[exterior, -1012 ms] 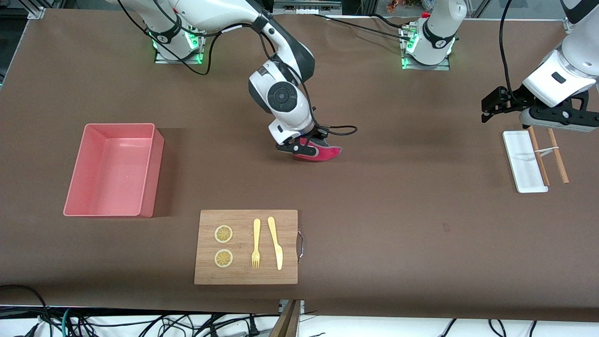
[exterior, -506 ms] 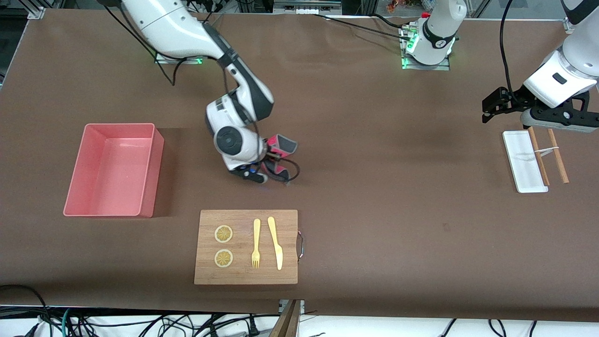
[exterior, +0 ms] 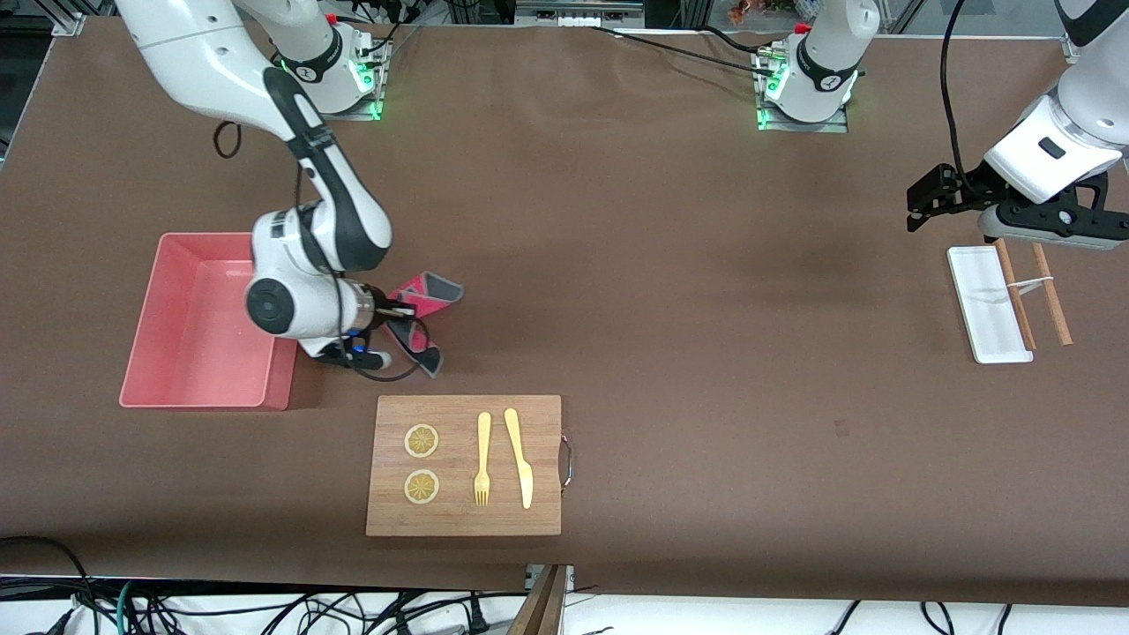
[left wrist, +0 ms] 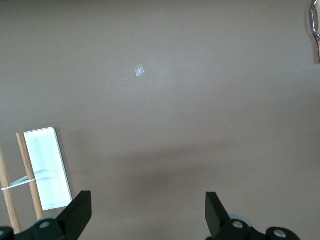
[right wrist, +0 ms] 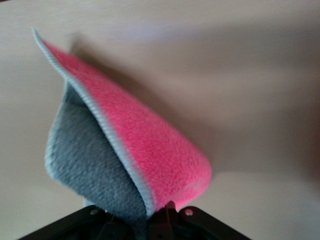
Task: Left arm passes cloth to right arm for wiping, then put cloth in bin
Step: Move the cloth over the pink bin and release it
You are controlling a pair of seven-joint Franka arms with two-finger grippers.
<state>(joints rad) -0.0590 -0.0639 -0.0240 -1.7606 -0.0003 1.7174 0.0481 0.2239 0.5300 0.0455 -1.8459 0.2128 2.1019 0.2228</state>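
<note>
My right gripper (exterior: pixel 399 310) is shut on the cloth (exterior: pixel 423 300), pink with a dark grey backing, and holds it above the table beside the salmon-pink bin (exterior: pixel 205 322). In the right wrist view the cloth (right wrist: pixel 135 145) sticks out folded from the shut gripper (right wrist: pixel 155 220), pink face out, grey inside. The bin is open and nothing shows in it; the right arm's wrist covers its corner. My left gripper (exterior: pixel 922 198) is open and empty, waiting above the table near the narrow white board (exterior: pixel 986 304). Its fingers (left wrist: pixel 75 215) stand wide apart.
A wooden cutting board (exterior: pixel 464 466) with two lemon slices, a yellow fork and a yellow knife lies nearer the front camera than the cloth. Two wooden legs are part of the white board's stand at the left arm's end.
My right gripper carried the cloth from the table's middle toward the bin, lowering it a little. The left arm has not moved.
</note>
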